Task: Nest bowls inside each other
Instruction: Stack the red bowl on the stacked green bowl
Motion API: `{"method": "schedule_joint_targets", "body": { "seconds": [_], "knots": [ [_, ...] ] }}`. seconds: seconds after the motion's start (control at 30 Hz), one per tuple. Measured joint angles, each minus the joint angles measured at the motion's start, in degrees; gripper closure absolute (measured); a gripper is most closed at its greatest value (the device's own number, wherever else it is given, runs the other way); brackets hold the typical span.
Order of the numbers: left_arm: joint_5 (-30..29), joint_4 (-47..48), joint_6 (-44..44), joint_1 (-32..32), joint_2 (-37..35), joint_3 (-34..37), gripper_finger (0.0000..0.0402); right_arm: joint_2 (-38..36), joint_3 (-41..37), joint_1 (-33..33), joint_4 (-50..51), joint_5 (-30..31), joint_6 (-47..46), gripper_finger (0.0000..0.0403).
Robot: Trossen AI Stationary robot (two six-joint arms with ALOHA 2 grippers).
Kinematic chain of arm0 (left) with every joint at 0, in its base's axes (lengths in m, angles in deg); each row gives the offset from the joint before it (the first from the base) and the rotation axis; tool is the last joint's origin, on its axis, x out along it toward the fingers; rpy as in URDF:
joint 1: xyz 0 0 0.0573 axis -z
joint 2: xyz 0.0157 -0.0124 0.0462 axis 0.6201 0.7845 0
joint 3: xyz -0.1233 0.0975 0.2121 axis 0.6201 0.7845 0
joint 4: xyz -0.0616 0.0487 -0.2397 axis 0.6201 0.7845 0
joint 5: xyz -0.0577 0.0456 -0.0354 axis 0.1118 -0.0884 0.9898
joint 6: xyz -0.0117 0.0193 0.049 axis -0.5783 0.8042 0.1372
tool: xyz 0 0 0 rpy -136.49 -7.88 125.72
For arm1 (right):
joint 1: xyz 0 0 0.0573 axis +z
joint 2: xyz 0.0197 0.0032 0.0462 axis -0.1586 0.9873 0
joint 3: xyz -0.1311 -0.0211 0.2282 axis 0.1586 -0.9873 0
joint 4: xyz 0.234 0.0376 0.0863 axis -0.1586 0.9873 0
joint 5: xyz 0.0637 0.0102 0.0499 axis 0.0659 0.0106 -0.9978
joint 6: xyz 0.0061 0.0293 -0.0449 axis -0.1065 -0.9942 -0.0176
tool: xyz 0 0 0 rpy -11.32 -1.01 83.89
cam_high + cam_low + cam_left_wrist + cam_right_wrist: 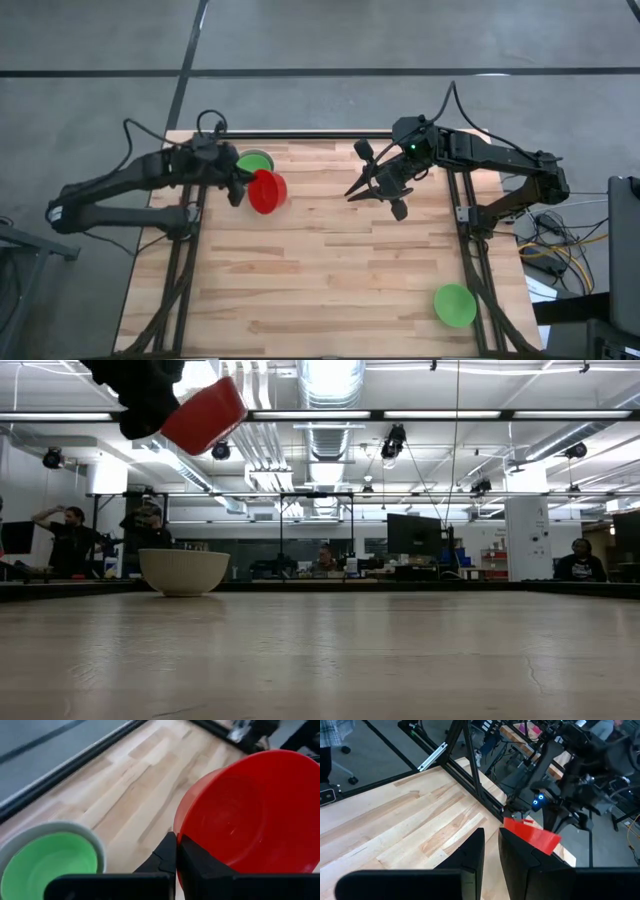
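Step in hand: carrying. My left gripper (243, 185) is clenched on the rim of the red bowl (267, 191), lifted clear of the bench (320, 270), just beside the whitish-grey bowl (255, 160).

Next move: centre the red bowl over that bowl, lower it, let go.

Whitish-grey bowl: holds a green bowl (47, 865).

Lone green bowl (454, 305): near corner, empty.

My right gripper (385, 192): raised mid-bench, narrowly parted, holding nothing.

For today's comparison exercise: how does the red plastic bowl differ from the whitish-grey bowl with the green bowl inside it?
The round red plastic bowl hangs tilted above the table, pinched at its rim by the left hand; the whitish-grey bowl stands upright on the wooden table. The red one is empty; the whitish-grey one holds a green bowl. Both are similar-sized round bowls.
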Motion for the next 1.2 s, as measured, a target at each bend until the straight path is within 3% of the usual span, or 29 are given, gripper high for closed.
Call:
{"method": "schedule_joint_targets", "body": {
  "seconds": [0.27, 0.73, 1.2],
  "knots": [
    [2.41, 1.79, -0.18, -6.93, 0.66, 0.04, 0.0395, 0.00, 0.01, 0.00, 0.00, 0.01, 0.02, 0.0351],
    [3.19, 11.40, -9.02, -18.48, 4.39, -0.33, 0.0398, -0.01, 0.01, 0.00, 0.00, 0.01, 0.01, 0.0351],
    [3.18, 21.90, -14.64, -26.64, 10.52, -5.89, 0.0395, -0.01, 0.01, -0.02, 0.00, 0.02, 0.00, 0.0351]
  ]
}}
